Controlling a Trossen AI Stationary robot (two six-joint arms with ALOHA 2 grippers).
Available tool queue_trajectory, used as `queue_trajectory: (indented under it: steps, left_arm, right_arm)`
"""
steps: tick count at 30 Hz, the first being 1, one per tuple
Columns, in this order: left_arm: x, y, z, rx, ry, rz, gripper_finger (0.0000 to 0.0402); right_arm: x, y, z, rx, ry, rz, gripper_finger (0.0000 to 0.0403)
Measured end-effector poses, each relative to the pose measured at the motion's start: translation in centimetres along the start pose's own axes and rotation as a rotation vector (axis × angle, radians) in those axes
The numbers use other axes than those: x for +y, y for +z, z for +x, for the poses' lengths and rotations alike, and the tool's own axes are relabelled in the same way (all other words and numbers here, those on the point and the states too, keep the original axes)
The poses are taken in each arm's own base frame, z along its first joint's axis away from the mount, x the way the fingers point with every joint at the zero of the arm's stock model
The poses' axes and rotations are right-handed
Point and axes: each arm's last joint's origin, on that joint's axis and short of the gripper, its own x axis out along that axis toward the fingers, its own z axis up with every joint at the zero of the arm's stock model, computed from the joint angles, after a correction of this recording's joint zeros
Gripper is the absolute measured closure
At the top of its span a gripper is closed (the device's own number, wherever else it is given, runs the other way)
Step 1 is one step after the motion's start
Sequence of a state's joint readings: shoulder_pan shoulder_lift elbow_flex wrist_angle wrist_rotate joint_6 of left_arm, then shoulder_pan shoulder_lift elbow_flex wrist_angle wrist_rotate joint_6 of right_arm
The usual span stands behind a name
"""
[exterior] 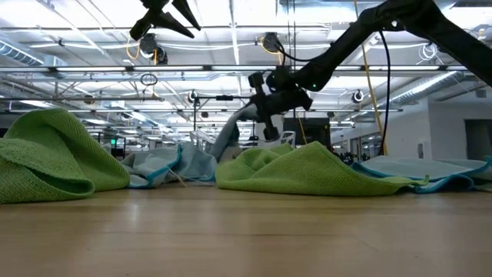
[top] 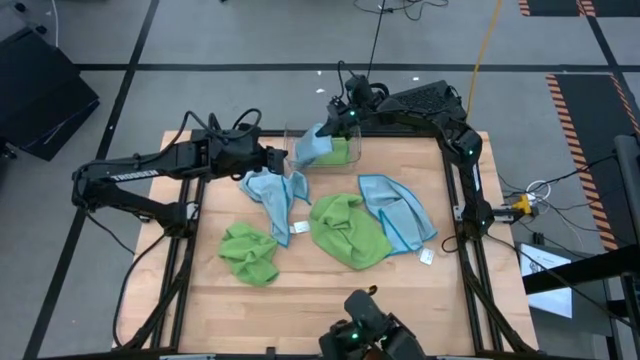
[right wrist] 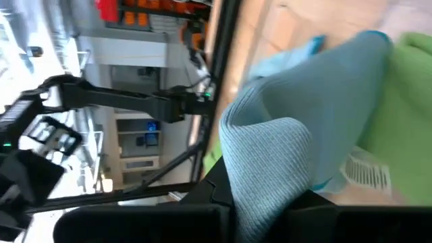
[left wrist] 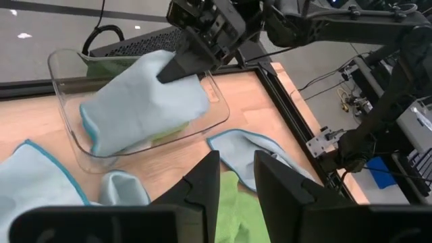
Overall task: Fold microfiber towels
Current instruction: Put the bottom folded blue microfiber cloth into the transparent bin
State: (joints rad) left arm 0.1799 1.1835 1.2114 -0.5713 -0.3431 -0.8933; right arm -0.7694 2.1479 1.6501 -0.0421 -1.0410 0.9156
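1 blue towel (left wrist: 145, 98) hangs pinched in my right fingers (top: 333, 124) over the clear bin (left wrist: 64, 81); it could snag the rim, dragging the bin. Left fingers (left wrist: 236, 179) sit slightly spread, empty.

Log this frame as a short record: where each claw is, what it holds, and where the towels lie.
right claw: over the clear plastic bin at the table's far edge, shut on a light blue towel
left claw: beside the bin, holding nothing, fingers slightly apart
in bin: a green towel under the lifted blue one
on table: two green towels, two light blue towels, all crumpled or loosely spread
folded so far: the green towel in the bin and the blue one in the right claw
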Motion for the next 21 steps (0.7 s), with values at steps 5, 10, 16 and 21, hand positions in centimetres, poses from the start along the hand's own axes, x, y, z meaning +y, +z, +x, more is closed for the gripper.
queue_trajectory:
  steps: [5, 10, 16, 21]
  left_arm:
    - [0.0, 0.0, 0.0, 0.000, 0.000, 0.003, 0.0309]
    - [0.0, 0.0, 0.0, 0.000, 0.000, 0.003, 0.0309]
    - [0.0, 0.0, 0.0, 0.001, 0.000, 0.025, 0.0309]
    - [0.0, 0.0, 0.0, 0.001, -0.001, 0.035, 0.0309]
  right_arm:
    - [-0.8, -0.7, -0.8, 0.008, -0.100, 0.011, 0.0388]
    - [-0.3, -0.9, -2.2, -0.034, -0.187, -0.035, 0.0388]
    - [-0.6, -1.2, -2.7, -0.035, -0.250, -0.047, 0.0388]
    - [-0.2, -1.3, -2.4, -0.038, -0.244, -0.067, 0.0388]
